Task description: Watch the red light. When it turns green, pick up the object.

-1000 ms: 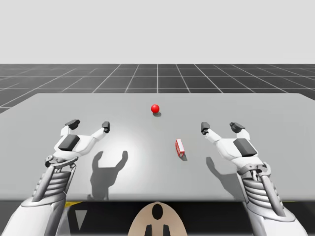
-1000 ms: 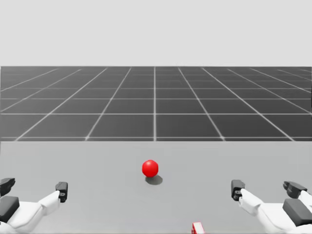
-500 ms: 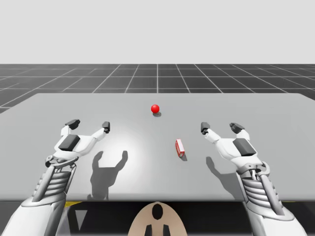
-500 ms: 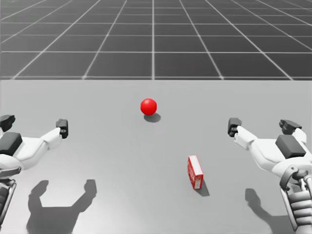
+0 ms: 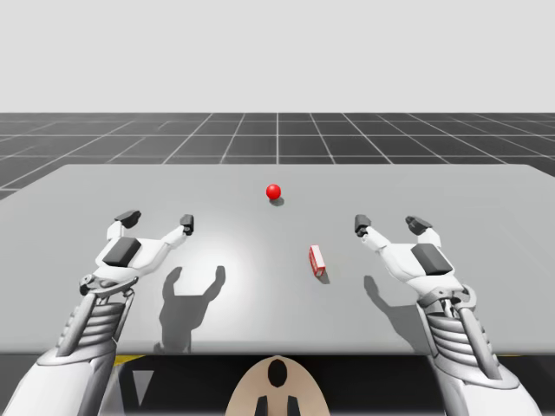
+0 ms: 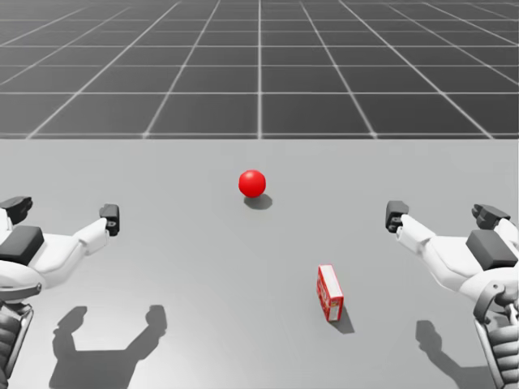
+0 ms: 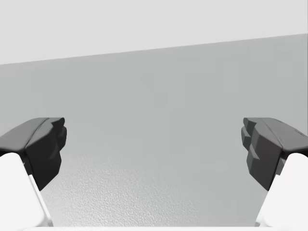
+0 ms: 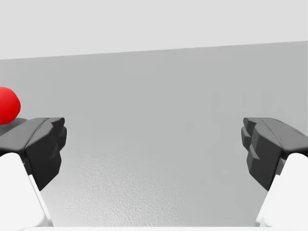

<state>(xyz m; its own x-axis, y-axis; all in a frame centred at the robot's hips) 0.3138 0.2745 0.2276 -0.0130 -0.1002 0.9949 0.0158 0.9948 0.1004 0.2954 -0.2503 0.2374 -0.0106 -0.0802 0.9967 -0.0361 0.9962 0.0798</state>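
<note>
The head has tilted down onto the red box (image 6: 329,292). The light (image 6: 252,183) stays red, so the left gripper (image 5: 157,220) and right gripper (image 5: 390,225) wait, wide open.

My head has turned downward since a second ago. The head view now takes in the whole red box (image 6: 329,293), more of the table (image 6: 203,267) and less of the floor (image 6: 259,73) beyond. The shift is the camera's, not the items'.
</note>
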